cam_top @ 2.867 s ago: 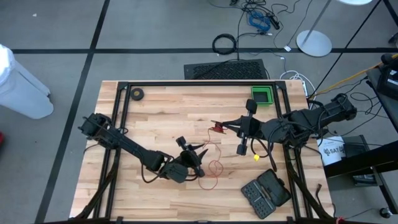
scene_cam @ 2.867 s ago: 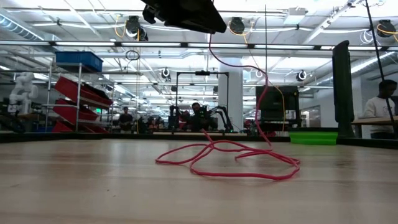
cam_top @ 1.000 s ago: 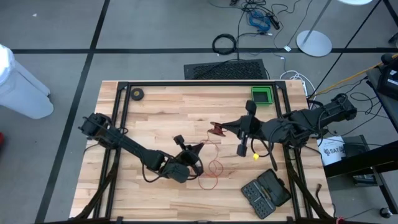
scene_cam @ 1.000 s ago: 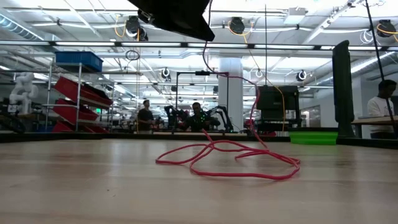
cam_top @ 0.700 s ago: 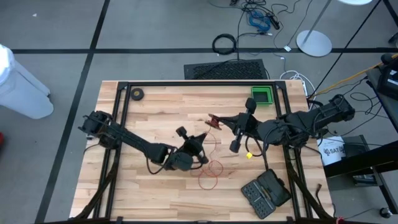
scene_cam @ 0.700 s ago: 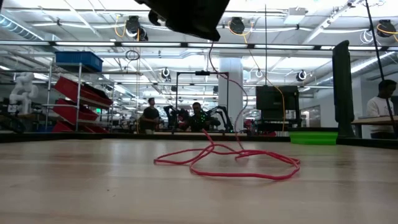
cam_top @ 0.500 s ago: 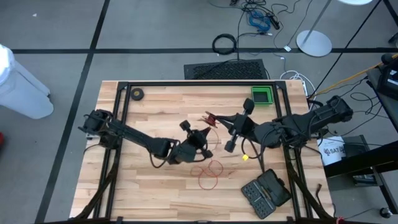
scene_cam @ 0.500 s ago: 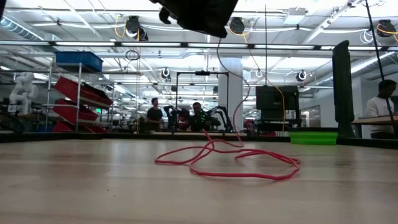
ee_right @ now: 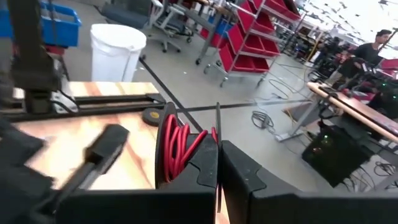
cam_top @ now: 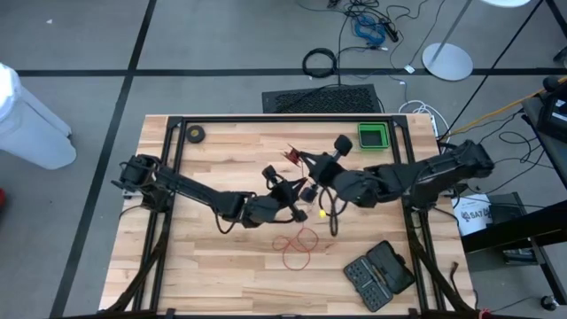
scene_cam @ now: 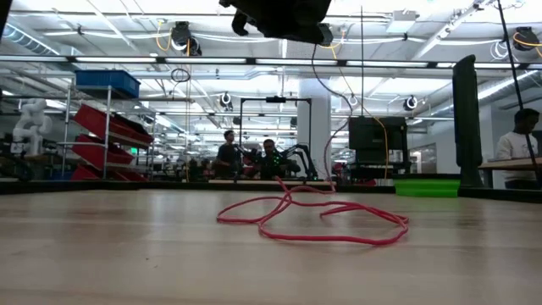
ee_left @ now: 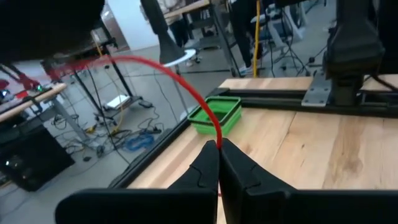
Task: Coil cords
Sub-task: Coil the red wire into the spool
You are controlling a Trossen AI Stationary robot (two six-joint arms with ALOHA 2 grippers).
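Red cord [scene_cam: 313,216] loops on the table [cam_top: 221,151]; left gripper [ee_left: 218,163] pinches it, right gripper [ee_right: 217,163] clamps its coiled reel [ee_right: 177,146].

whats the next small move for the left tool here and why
Probably carry the left tool, shut on the red cord, around the reel in the right tool, since loose loops lie uncoiled on the table.
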